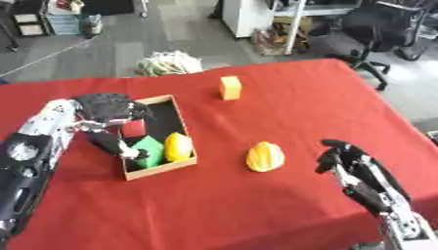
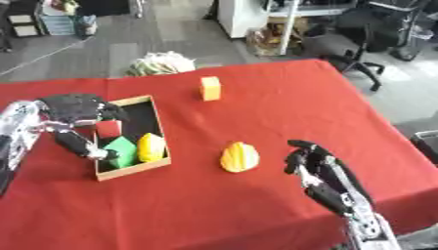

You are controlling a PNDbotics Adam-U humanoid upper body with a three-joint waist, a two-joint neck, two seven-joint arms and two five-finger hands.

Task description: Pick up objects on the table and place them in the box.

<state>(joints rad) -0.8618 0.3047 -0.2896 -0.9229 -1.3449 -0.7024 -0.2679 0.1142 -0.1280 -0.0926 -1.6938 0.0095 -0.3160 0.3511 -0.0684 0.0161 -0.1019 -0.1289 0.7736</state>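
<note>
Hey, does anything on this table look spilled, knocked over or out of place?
Nothing stands out. The box sits flat on the red table, holding a green block and a yellow thing. The left hand is open over a red block in it. A yellow fruit and an orange block wait outside.

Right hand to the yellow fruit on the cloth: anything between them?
Nothing visible. The right hand sits to the right of the yellow fruit, with only bare red tablecloth in the gap. The orange block stands far behind.
</note>
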